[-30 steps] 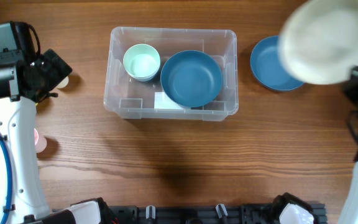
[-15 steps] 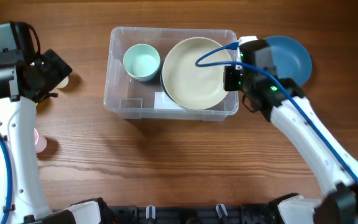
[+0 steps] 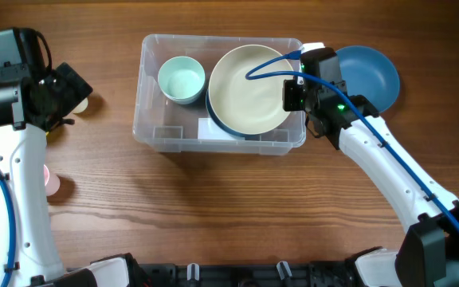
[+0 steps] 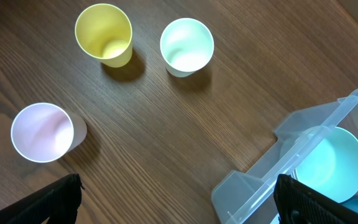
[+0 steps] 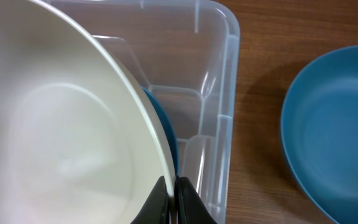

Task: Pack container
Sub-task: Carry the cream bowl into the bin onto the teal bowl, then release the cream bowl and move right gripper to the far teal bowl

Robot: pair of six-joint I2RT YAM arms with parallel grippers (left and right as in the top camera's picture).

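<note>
container [image 3: 159, 137] sits upper centre of the overhead frame, long sides running left-right, with open wood table [image 3: 213, 215] below it. 
left end inside: mint bowl [image 3: 182, 80], upright. 
right end inside: blue plate [image 3: 223, 126], only a crescent showing from under the cream plate [image 3: 253, 89]. 
right gripper [image 5: 171, 198] is clenched on the cream plate's right rim, its fingers pinched together over the edge at the bottom of the wrist frame. 
that rim lies just inside the container's right wall, with a narrow gap there and more room toward the upper right corner. 
can't tell whether the cream plate rests on the blue one or hangs just above it. 
second blue plate [image 3: 371, 76] is on the table just right of the container, partly hidden by the arm. 
left gripper [image 4: 176, 194] is released, fingers wide apart, at the left edge of the overhead frame, well apart from the container's left wall. 
below it: yellow cup [image 4: 103, 34], mint cup [image 4: 186, 46] and pink cup [image 4: 41, 132], all upright and apart from one another. 
the container's corner is at the lower right of that wrist frame.
</note>
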